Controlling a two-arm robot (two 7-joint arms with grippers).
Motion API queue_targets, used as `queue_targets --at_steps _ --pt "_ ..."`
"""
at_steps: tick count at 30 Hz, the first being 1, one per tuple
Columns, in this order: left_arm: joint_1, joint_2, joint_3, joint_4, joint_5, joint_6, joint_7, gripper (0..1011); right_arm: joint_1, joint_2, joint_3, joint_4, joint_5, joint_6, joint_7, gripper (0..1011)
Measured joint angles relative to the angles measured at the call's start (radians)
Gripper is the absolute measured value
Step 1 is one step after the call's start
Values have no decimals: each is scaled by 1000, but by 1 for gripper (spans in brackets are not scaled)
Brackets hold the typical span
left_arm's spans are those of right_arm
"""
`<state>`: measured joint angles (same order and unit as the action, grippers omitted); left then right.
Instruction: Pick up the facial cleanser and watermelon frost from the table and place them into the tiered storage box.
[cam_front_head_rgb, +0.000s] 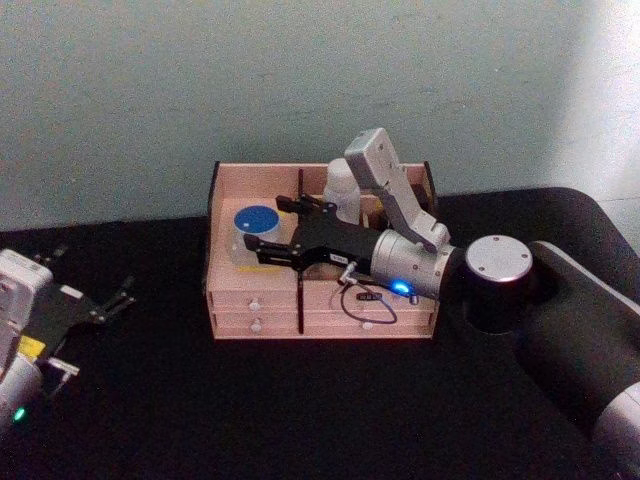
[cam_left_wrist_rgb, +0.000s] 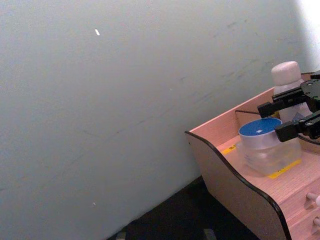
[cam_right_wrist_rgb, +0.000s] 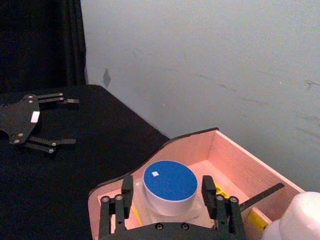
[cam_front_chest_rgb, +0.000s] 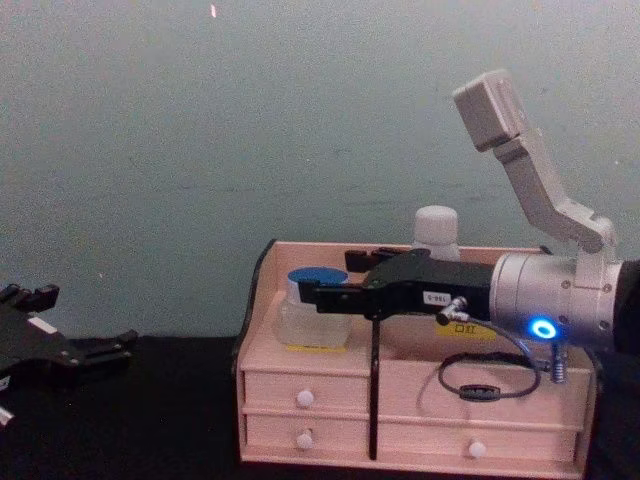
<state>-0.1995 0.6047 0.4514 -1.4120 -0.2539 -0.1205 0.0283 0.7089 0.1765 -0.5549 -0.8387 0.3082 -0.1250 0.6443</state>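
Right gripper (cam_right_wrist_rgb: 170, 200) fingers are spread around the jar (cam_front_head_rgb: 256, 238), at the organiser's (cam_front_head_rgb: 225, 300) nine o'clock; withdrawal could tip it.

Grey arm (cam_front_head_rgb: 560, 310) — black tool (cam_front_head_rgb: 285, 230), blue light.

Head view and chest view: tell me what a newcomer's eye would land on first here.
First, the right gripper, reached over the tiered storage box with its fingers spread either side of the blue-lidded watermelon frost, which sits in the box's front left compartment. Next, the facial cleanser, upright in a back compartment behind the arm. The left gripper lies open low over the black table at far left.
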Motion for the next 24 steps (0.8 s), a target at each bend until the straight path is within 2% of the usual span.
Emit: queue_targets --at_steps 7,17,19,24 --pt "0 0 0 0 0 0 0 1001 -1 0 0 0 0 0 0 1002" --pt "0 0 0 0 0 0 0 1001 -1 0 0 0 0 0 0 1002" --pt "0 0 0 0 0 0 0 1001 -8 5 3 -16 -1 -8 0 1002" --pt "0 0 0 0 0 0 0 1001 -64 42 23 -128 11 -34 8 1002"
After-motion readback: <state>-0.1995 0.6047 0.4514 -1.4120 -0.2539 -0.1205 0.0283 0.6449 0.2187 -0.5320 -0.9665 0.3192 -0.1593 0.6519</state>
